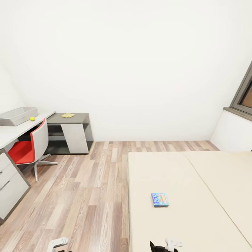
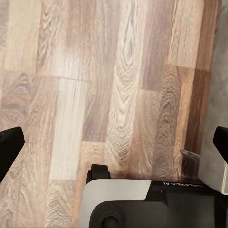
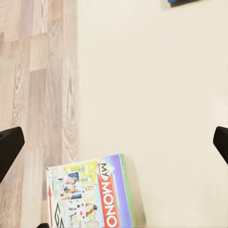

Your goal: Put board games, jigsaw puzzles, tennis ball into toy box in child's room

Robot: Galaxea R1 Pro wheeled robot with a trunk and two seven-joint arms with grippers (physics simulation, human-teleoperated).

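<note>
A small blue board game (image 1: pixel 160 200) lies flat on the beige bed (image 1: pixel 210 182). Its edge (image 3: pixel 185 2) also shows in the right wrist view. A larger green-edged board game (image 3: pixel 88 195) with white and red print lies near the mattress edge beside the floor. My right gripper (image 3: pixel 114 147) hovers open above the bed, apart from that box. Over bare wood floor, my left gripper (image 2: pixel 114 147) is open with nothing in it. On the far-left table (image 1: pixel 8 134) stand the grey toy box (image 1: pixel 17 116) and the tennis ball (image 1: pixel 32 119). Two jigsaw puzzles lie on the lower dark cabinet top.
A red and white swivel chair (image 1: pixel 29 147) stands at the table. A drawer unit (image 1: pixel 8 185) sits at the near left. Wood-plank floor (image 1: pixel 87 182) runs between table and bed. A dark-framed window (image 1: pixel 245 94) is at the right. My base (image 2: pixel 142 204) shows below the left gripper.
</note>
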